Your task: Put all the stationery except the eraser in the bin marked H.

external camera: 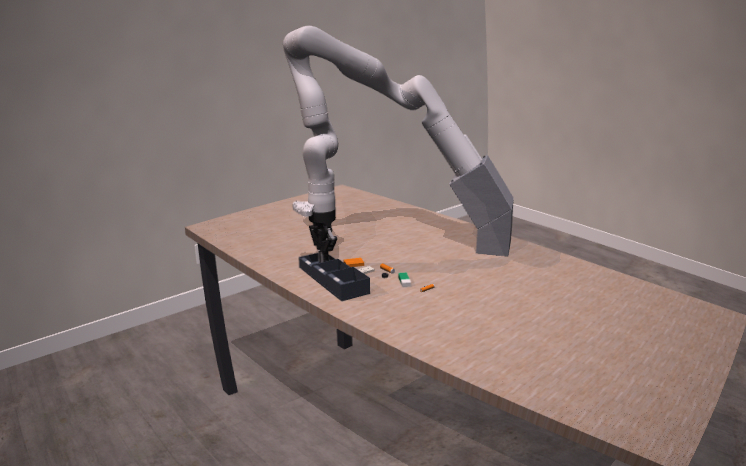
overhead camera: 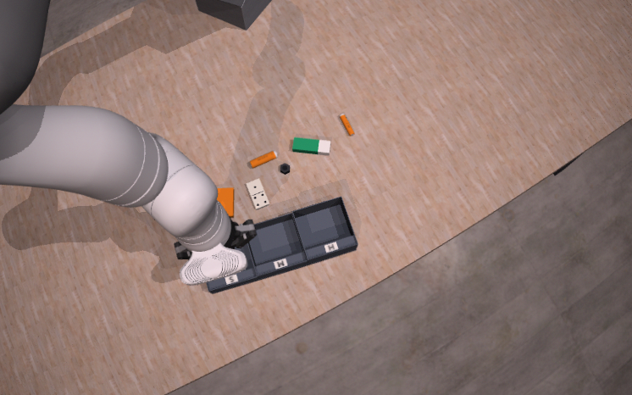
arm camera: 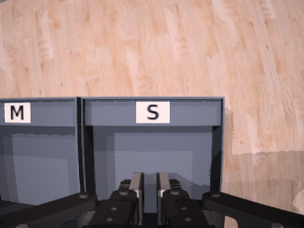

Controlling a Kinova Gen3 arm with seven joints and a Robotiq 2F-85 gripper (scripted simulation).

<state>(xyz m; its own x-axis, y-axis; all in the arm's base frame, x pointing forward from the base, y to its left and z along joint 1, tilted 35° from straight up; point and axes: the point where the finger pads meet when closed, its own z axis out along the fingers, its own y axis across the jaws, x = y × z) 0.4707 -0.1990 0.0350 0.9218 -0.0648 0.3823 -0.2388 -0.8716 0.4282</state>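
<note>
A dark three-part bin row stands near the table's front edge, with bin H (overhead camera: pixel 325 225) on the right, bin M (overhead camera: pixel 274 240) in the middle and bin S (overhead camera: pixel 232 277) on the left. My gripper (arm camera: pixel 150 187) (overhead camera: pixel 240 234) is slightly open and empty, pointing down low over bin S (arm camera: pixel 152 152); in the top view the wrist hides most of it. An orange marker (overhead camera: pixel 263 158), a second smaller orange stick (overhead camera: pixel 346 124), a flat orange pad (overhead camera: pixel 226 200) and a green-and-white eraser (overhead camera: pixel 311 145) lie on the table behind the bins. All three bins look empty.
A white domino (overhead camera: pixel 257 193) and a small black nut (overhead camera: pixel 285 169) lie among the stationery just behind the bins. The arm's grey base block (external camera: pixel 483 214) stands at the table's far side. The table edge runs close in front of the bins.
</note>
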